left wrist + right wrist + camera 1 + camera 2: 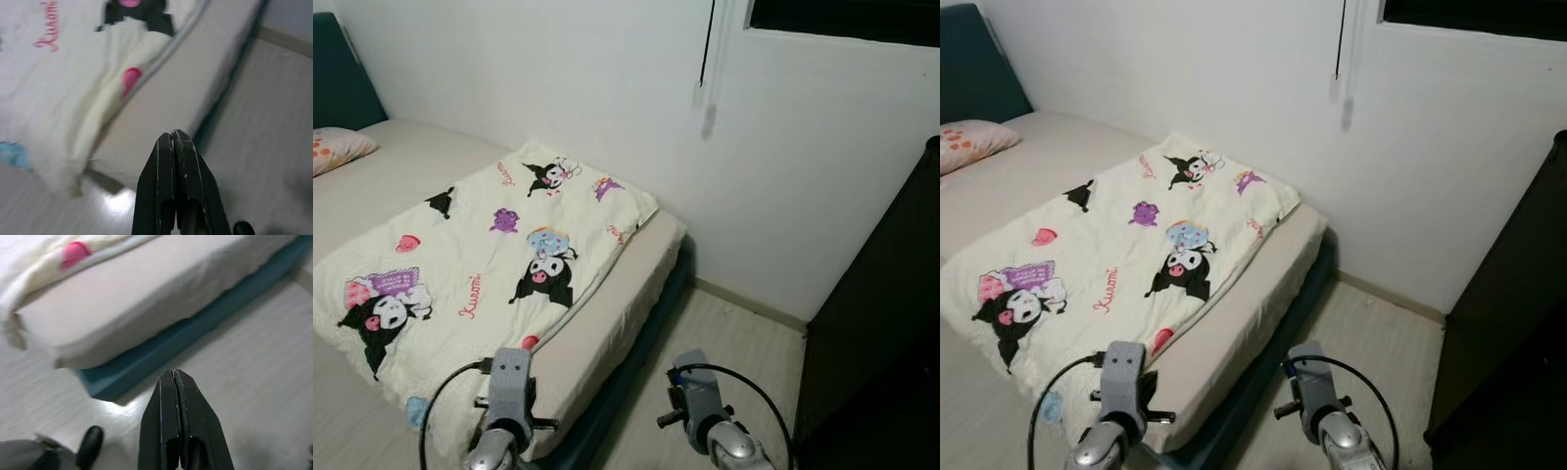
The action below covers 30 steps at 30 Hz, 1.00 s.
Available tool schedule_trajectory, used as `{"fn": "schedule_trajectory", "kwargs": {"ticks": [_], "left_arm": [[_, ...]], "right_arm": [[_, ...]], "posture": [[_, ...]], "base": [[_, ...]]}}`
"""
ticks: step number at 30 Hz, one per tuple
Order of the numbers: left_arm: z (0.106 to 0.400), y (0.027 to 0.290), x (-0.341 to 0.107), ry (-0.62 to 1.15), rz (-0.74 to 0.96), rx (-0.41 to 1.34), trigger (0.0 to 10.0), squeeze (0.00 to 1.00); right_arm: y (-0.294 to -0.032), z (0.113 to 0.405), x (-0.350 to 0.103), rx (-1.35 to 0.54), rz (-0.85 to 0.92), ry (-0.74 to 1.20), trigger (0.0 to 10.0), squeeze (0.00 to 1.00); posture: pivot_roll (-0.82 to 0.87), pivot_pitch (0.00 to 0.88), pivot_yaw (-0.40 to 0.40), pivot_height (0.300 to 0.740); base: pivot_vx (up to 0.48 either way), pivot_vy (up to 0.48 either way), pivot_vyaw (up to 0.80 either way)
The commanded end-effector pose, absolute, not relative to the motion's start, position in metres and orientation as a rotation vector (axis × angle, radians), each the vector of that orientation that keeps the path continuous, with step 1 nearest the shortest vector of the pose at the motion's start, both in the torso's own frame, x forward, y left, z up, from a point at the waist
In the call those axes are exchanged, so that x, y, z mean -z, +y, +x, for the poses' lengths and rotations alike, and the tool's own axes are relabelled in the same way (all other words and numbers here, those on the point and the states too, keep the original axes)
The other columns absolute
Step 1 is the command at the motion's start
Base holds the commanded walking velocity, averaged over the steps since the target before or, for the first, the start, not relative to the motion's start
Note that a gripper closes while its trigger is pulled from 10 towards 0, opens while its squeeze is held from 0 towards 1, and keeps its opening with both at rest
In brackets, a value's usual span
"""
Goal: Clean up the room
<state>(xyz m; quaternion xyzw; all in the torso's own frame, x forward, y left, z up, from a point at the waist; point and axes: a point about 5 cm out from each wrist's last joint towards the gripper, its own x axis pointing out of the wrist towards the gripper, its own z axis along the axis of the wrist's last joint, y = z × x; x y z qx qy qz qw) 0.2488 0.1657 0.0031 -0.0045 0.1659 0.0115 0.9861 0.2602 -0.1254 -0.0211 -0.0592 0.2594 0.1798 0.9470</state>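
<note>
- Blanket with cartoon prints lies spread flat over the foot end of the bed, a pink pillow near the headboard.
- Left gripper hangs over the mattress corner, fingers pressed together, empty.
- Right gripper hangs above the pale floor beside the teal bed base, fingers together, empty.

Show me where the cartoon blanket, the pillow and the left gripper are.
cartoon blanket (499, 264), left eye view, its flat middle.
pillow (337, 147), left eye view, its patterned top.
left gripper (172, 139), left wrist view, its closed fingertips.
</note>
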Motion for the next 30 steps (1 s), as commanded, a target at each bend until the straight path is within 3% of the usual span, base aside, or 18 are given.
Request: {"fn": "schedule_trajectory", "kwargs": {"ticks": [1, 6, 16, 30], "left_arm": [[0.2441, 0.1652, -0.0003, 0.333, 0.0, -0.016, 10.0, 0.0], [0.2437, 0.1616, -0.0004, 0.33, 0.003, -0.001, 10.0, 0.0], [0.244, 0.1654, 0.0024, 0.37, -0.022, -0.086, 10.0, 0.0], [0.2446, 0.1571, -0.0016, 0.352, 0.008, -0.023, 10.0, 0.0]], "right_arm": [[-0.1257, 0.2597, 0.0206, -0.374, -0.139, 0.524, 10.0, 0.0], [-0.1257, 0.2597, 0.0203, -0.383, -0.154, 0.52, 10.0, 0.0], [-0.1248, 0.2615, 0.0177, -0.382, -0.153, 0.499, 10.0, 0.0], [-0.1253, 0.2659, 0.0122, -0.385, -0.144, 0.465, 10.0, 0.0]], "posture": [[-0.02, 0.074, 0.008, 0.74], [-0.02, 0.074, 0.009, 0.74], [-0.02, 0.075, 0.015, 0.74], [-0.02, 0.075, 0.017, 0.74]], "base": [[0.0, 0.0, 0.0], [0.0, 0.0, 0.0], [0.0, 0.0, 0.8], [0.0, 0.0, 0.8]]}}
